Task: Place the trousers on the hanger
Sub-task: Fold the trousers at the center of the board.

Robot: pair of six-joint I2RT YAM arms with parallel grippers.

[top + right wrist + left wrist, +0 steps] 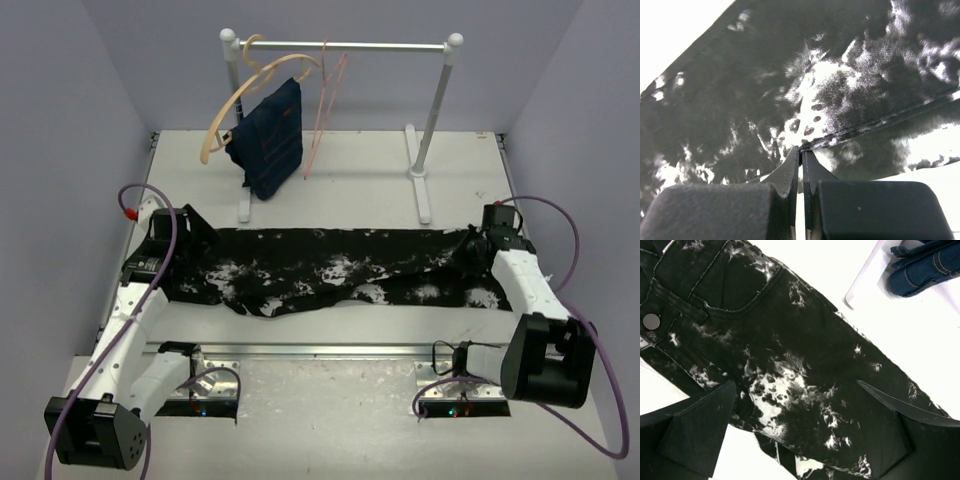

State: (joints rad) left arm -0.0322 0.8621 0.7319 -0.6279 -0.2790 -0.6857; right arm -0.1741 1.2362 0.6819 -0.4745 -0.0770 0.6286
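Two arms work over a white table (350, 170). The left fingers (188, 238) sit mid left in the top view, over the waist end of the trousers (340, 270). In the left wrist view they are spread wide apart, one at lower left (700, 425) and one at lower right, with speckled fabric below the gap. Can't tell if they touch it.

The trousers are black with white splotches and lie flat on the table as a long band across the middle of the top view, waist left, leg ends right. A metal button (651, 321) shows at the left edge of the left wrist view.

A rack (345, 45) stands at top centre, behind the trousers and apart from them. On its rail, from the left:
- a wooden hanger (225, 110) carrying a navy garment (270, 140)
- a pink hanger (325, 100) just to the right of it, hanging tilted

The trousers are well apart from the pink hanger.

The right fingers (470, 245) are mid right in the top view, at the leg end, where the fabric is bunched up. In the right wrist view they are pressed together at bottom centre, tips pinching a seam fold of the trousers.
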